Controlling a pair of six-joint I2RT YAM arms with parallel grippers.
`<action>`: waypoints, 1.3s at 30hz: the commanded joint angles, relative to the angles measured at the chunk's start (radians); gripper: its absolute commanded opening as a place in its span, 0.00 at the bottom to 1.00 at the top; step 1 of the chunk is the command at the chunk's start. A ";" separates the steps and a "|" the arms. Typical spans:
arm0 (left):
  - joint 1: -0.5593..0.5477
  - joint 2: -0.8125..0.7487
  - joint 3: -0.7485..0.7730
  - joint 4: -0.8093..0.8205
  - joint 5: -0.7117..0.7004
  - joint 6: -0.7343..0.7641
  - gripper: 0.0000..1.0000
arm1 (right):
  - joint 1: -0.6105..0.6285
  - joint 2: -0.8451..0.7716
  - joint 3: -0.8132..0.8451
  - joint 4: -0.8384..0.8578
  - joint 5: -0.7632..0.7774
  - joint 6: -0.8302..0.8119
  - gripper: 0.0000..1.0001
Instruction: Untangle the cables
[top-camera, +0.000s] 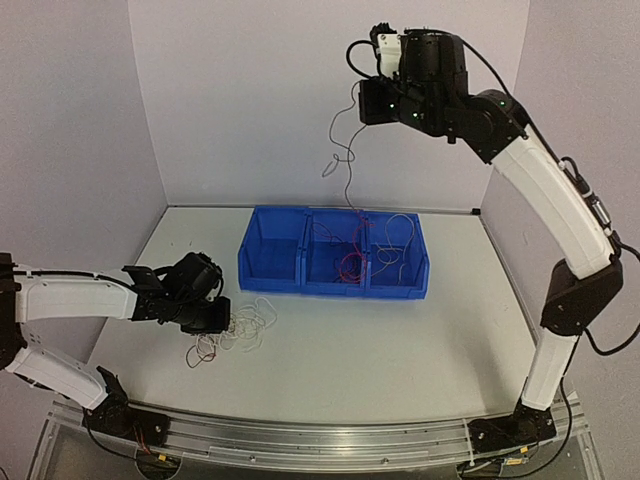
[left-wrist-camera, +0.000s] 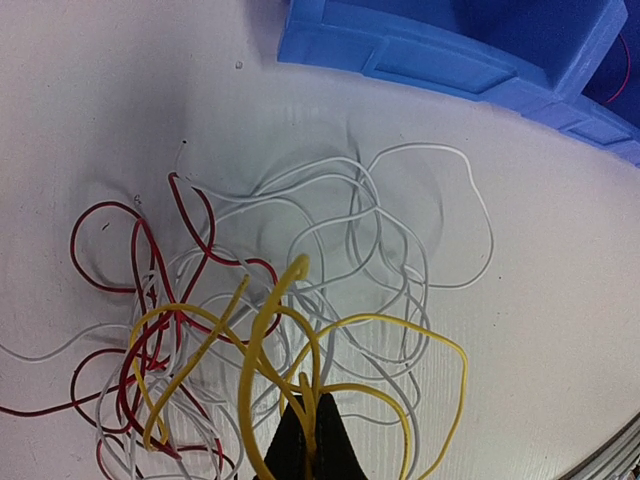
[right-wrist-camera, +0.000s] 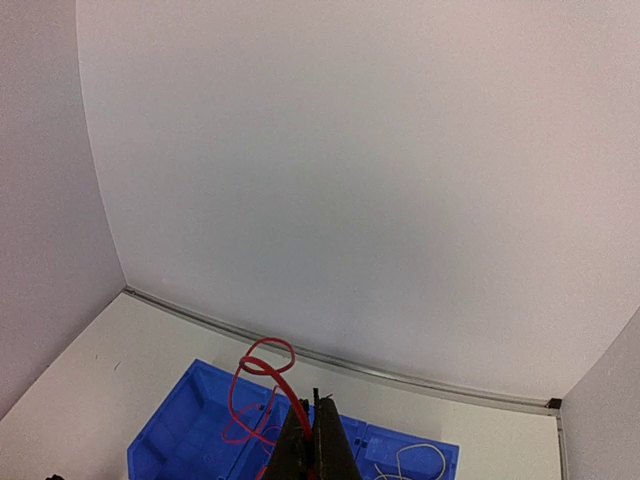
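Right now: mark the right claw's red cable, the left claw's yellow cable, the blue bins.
red cable (right-wrist-camera: 262, 366), right wrist view, lower edge of its loop.
yellow cable (left-wrist-camera: 272, 298), left wrist view, thick rising arc.
blue bins (top-camera: 268, 268), top external view, left front wall.

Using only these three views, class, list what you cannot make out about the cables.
- Left wrist view: how many yellow cables are pinched; the fingers and bottom edge hide it.
- Right wrist view: the red cable below the fingers; cut off by the bottom edge.
- Top view: single strands in the pile and blue bins; too thin to trace.
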 joint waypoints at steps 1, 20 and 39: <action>0.003 -0.002 -0.013 0.036 0.005 0.005 0.00 | -0.020 0.084 0.106 0.137 0.000 -0.097 0.00; 0.003 0.009 -0.008 0.014 -0.007 0.001 0.00 | -0.195 0.224 -0.107 0.232 -0.127 0.014 0.00; 0.003 0.002 -0.017 0.005 -0.017 -0.018 0.00 | -0.195 0.168 -0.529 0.243 -0.270 0.298 0.00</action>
